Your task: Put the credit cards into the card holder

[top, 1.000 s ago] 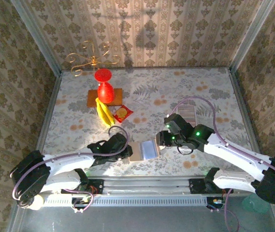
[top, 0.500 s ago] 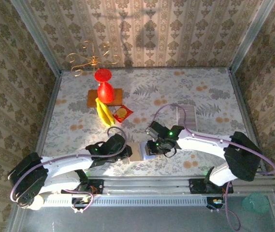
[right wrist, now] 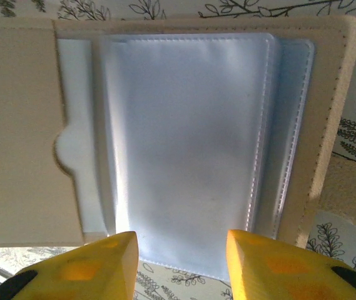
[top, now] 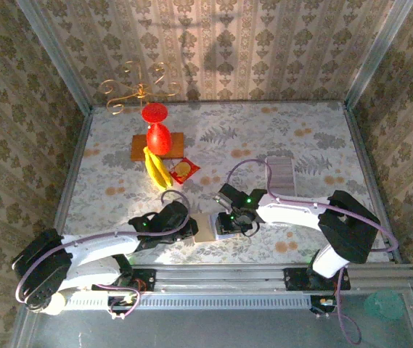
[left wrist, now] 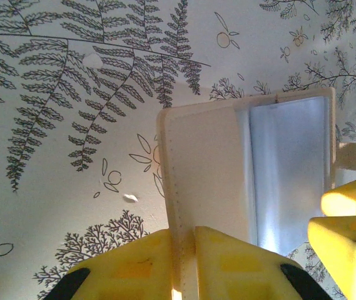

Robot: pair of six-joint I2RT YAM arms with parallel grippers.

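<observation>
The right arm has swung in from the right side of the worktop (top: 300, 130). Its right gripper (right wrist: 181, 265) now hangs directly over the card holder (top: 207, 226), lower than it was a second ago. The left arm has hardly shifted.

The card holder lies open near the front edge of the worktop, between the two arms, tan flap to one side and clear plastic sleeves (right wrist: 190, 137) facing up. The left gripper (left wrist: 187, 250) is clenched on the edge of the tan flap, pinning the holder flat. The right fingers (right wrist: 118, 265) stand apart above the near edge of the sleeves with nothing between them. I cannot tell whether a card already sits inside the frosted plastic.

The step in hand looks like working the sleeve. The left pinch should stay firm so the holder neither slides nor folds shut. The right fingers need to come in low and square to the sleeve mouth, since the thin plastic will buckle if pushed at an angle.

No brand, label or lettering can be read on the holder or sleeves. The print on the snack packet (top: 184, 170) is too small to read.
</observation>
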